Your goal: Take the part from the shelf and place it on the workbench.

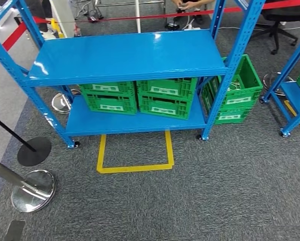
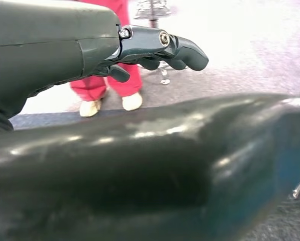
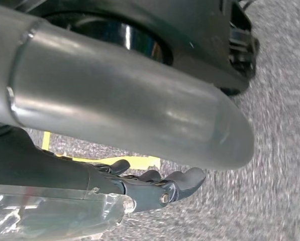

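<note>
two hands hang, nothing held; shelf (image 1: 125,55) at 12 o'clock.
left hand (image 2: 156,47) and right hand (image 3: 156,183) fingers loosely apart; part unseen, handling unknowable.

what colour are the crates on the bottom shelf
Green crates with white labels, on the blue shelf; clearest in the head view.

shelf (image 1: 129,55) – posts cut off at the top edge | green crates (image 1: 134,95) – contents hidden under the upper board | person (image 2: 104,85) in red trousers – cut off above the legs | right hand (image 3: 156,188) – fingers partly hidden, carpet blurred
</note>
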Motion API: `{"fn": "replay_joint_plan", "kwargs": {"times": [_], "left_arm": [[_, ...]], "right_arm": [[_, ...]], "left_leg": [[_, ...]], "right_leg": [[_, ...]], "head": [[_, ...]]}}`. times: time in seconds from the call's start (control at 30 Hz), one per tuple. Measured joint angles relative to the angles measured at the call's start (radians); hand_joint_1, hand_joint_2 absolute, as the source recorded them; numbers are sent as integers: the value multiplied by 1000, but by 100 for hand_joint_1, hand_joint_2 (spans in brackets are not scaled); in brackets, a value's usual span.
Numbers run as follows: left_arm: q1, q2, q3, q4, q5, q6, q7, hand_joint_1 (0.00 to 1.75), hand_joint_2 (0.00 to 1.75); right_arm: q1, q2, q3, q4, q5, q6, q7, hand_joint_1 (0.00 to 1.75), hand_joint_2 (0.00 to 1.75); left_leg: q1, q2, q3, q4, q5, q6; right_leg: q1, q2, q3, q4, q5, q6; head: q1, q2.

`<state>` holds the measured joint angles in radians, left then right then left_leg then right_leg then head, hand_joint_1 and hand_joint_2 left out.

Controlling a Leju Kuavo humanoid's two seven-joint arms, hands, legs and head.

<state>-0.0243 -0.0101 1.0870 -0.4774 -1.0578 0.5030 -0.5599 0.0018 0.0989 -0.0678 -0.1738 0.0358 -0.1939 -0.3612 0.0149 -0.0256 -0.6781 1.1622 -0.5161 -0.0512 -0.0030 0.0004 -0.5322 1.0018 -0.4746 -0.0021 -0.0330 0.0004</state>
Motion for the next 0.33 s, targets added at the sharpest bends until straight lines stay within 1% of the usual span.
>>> {"fn": "replay_joint_plan", "kwargs": {"times": [0.03, 0.07, 0.1, 0.13, 0.17, 0.2, 0.23, 0.27, 0.3, 0.33], "left_arm": [[-1, -2, 0, 0, -3, -2, 1, 0, 0], [0, -3, 0, 0, -5, -3, 3, 0, 0], [3, -4, 1, -1, -7, -4, 6, 0, 0], [6, -5, 2, -2, -9, -5, 10, 0, 0], [8, -5, 3, -4, -10, -7, 13, 0, 0], [8, -5, 5, -5, -13, -9, 15, 0, 0], [7, -6, 7, -7, -14, -10, 17, 0, 0], [7, -7, 10, -8, -16, -11, 18, 0, 0], [7, -9, 13, -8, -17, -11, 19, 0, 0], [7, -10, 15, -9, -17, -11, 20, 0, 0]], "right_arm": [[2, 0, 0, 0, 0, 0, 0, 0, 0], [2, 0, 0, 0, -2, 1, 0, 0, 0], [2, 0, -1, 0, -5, 4, 0, 0, 0], [1, 0, -2, 0, -9, 7, 1, 0, 0], [-1, 0, -3, 0, -13, 12, 1, 0, 0], [-2, 0, -5, 0, -16, 15, 2, 0, 0], [-3, 0, -6, 0, -17, 16, 2, 0, 0], [-4, 0, -7, 0, -18, 16, 4, 0, 0], [-4, 0, -7, 0, -18, 16, 4, 0, 0], [-4, 0, -8, 0, -18, 16, 5, 0, 0]], "left_leg": [[1, 8, -30, 64, -26, -2], [2, 12, -45, 100, -34, -4], [2, 13, -39, 96, -22, -5], [3, 15, -13, 53, 6, -5], [3, 19, 28, -15, 39, -4], [3, 25, 70, -88, 64, -2], [2, 30, 100, -142, 78, 2], [2, 34, 117, -174, 83, 4], [2, 34, 123, -186, 81, 7], [2, 33, 122, -185, 82, 9]], "right_leg": [[1, -14, -1, 0, -1, -1], [1, -26, -2, 0, -1, -2], [1, -34, -2, 0, -2, -1], [1, -40, -1, 1, -3, 0], [1, -46, 1, 1, -3, 3], [3, -51, 1, 3, -6, 8], [6, -54, 0, 5, -7, 12], [10, -56, -2, 7, -11, 13], [13, -56, -6, 8, -14, 7], [14, -56, -7, 7, -15, 4]], "head": [[0, 0], [0, 0], [0, 0], [0, 0], [0, 0], [-1, 0], [-1, 0], [0, 0], [1, 0], [2, 0]]}}
